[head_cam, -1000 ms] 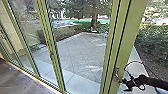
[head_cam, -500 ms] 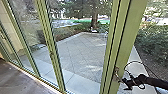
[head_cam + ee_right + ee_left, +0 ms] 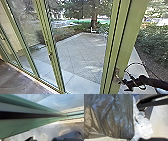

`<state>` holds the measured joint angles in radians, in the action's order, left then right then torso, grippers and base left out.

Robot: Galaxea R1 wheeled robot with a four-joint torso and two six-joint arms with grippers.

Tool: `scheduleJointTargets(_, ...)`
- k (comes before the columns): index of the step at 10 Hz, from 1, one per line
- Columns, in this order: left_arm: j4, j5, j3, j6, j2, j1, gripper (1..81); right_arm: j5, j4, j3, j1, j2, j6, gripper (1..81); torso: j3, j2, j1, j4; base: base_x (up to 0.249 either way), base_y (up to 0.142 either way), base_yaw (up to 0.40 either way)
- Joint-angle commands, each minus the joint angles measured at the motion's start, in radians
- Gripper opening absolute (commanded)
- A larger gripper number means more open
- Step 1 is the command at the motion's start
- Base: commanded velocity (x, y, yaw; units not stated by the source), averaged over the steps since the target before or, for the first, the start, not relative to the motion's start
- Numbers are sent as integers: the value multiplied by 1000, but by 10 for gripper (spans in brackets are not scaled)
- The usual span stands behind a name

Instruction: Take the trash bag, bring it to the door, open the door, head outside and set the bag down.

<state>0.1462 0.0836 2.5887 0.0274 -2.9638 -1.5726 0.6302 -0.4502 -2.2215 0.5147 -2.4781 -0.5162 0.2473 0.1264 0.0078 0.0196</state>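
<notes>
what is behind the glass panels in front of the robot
A paved yard, a tree trunk and low greenery show there; whatever lies behind the green frame posts is covered.

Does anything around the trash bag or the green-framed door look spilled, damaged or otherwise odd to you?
Only the crumpled pale plastic beside the dark trash bag, in the left wrist view, looks slightly odd: it could be a second bag or a liner. The green frame looks intact.

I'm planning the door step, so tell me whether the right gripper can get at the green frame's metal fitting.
Likely yes: the right gripper sits close by the metal fitting, nothing visible between them.
</notes>
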Motion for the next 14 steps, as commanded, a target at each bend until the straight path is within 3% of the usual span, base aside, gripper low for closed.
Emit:
scheduleJointTargets(1, -4, 68, -4, -3, 6, 27, 10, -35, 84, -33, -60, -52, -117, 811, 0, 0, 0, 0, 104, 0, 0)
scheduleJointTargets(4, -5, 70, -4, -1, 6, 27, 10, -37, 85, -15, -76, -43, -104, 811, 0, 1, -1, -1, 104, 0, 0)
scheduleJointTargets(8, -4, 68, -4, -3, 1, 27, 10, -66, 90, 103, -101, 38, -104, 811, 1, 0, 0, -1, 69, 0, 0)
scheduleJointTargets(11, -2, 68, -5, -3, 1, 25, 10, -112, 91, 249, -138, 149, -105, 811, 4, -3, 4, -1, 0, 0, 0)
scheduleJointTargets(14, 1, 68, -4, -3, 1, 16, 10, -119, 116, 368, -247, 294, -105, 811, 6, -5, 6, -1, 0, 0, 0)
